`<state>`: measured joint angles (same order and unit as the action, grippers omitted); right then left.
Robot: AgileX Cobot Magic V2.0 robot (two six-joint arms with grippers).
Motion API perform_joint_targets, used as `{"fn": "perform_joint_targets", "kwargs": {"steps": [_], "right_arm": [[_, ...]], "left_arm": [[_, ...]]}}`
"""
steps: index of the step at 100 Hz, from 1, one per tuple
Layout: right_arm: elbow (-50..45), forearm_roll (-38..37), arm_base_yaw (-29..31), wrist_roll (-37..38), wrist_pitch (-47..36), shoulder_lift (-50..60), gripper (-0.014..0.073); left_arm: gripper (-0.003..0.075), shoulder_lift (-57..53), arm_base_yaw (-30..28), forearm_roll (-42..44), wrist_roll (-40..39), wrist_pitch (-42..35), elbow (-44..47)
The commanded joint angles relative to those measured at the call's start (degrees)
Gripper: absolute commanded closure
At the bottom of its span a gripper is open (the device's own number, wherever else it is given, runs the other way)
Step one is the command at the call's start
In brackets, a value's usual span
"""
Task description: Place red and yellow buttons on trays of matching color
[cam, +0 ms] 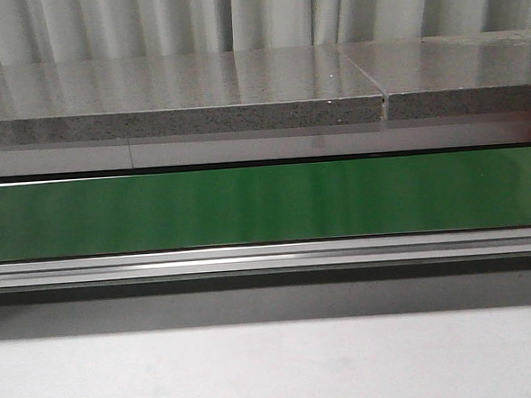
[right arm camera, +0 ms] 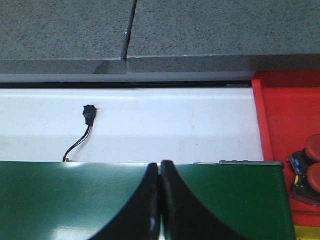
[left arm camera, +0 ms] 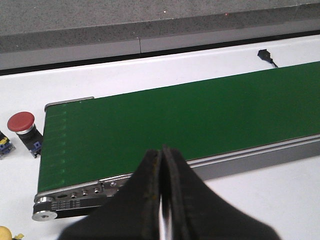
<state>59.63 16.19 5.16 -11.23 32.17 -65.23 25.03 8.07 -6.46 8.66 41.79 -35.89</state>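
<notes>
1. The left gripper [left arm camera: 161, 200] is pinched closed with nothing in it. It hangs over the near edge of the green belt [left arm camera: 190, 120].
2. A red button [left arm camera: 22, 125] sits off the belt's end, at about 10 o'clock from that gripper. If the jaws stay closed, they could knock it over.
3. The right gripper [right arm camera: 160, 200] is closed and empty too.
4. The red tray [right arm camera: 285, 115] holds two red buttons [right arm camera: 312, 165] at its 3 o'clock. A wide swing could bump them out.

The green belt [cam: 266, 203] lies bare end to end, a red button [left arm camera: 22, 125] just off its end.
</notes>
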Motion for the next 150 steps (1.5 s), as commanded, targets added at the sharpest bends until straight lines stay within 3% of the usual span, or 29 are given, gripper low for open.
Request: {"fn": "perform_joint_targets", "kwargs": {"steps": [1, 73, 104, 129, 138, 150], "right_arm": [[-0.9, 0.0, -0.7, -0.7, -4.8, 4.2, 0.0660], [-18.4, 0.0, -0.9, -0.7, -5.9, 32.3, 0.0660], [-19.8, 0.0, -0.9, -0.7, -3.4, 34.1, 0.0660], [-19.8, 0.0, -0.9, -0.7, -2.2, 34.1, 0.0660], [-19.8, 0.0, -0.9, -0.7, -2.2, 34.1, 0.0660], [-19.8, 0.0, -0.9, -0.7, -2.2, 34.1, 0.0660]], "left_arm": [[0.0741, 0.4, 0.4, -0.7, -0.2, -3.8, -1.6], [0.0741, 0.4, 0.4, -0.7, -0.2, -4.3, -1.6], [0.0741, 3.5, 0.4, -0.5, -0.3, -4.3, -2.0], [0.0738, 14.5, 0.3, 2.5, -8.1, -7.3, -6.7], [0.0680, 18.9, -0.4, 2.9, -8.7, -7.1, -9.4], [0.0510, 23.8, -1.9, 2.5, -8.7, -7.2, -12.1]]}}
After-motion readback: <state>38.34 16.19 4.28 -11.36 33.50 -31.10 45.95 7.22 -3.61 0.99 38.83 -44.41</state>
